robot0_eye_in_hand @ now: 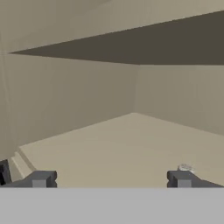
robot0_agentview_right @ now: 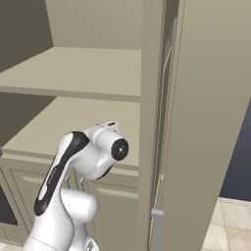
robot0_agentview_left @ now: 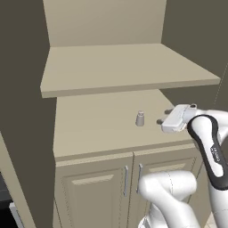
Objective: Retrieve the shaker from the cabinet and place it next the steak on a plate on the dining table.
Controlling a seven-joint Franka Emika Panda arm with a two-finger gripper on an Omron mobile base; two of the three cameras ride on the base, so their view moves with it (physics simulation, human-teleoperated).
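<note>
Shaker (robot0_agentview_left: pixel 140 118) standing upright on the lower shelf (robot0_agentview_left: pixel 98 124) of the cabinet (robot0_agentview_left: pixel 104 67), toward the front and right of middle. Upper shelf (robot0_agentview_left: pixel 124 67) right above it. Gripper (robot0_agentview_left: pixel 165 116) just to the right, near but apart, jaws wide. Two doors (robot0_agentview_left: pixel 95 191) below the shelf edge

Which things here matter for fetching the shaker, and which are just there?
For the job:
- shaker
- cabinet it stands in
- gripper, open, beside the shaker

Just there:
- upper shelf
- lower doors, shut
</note>
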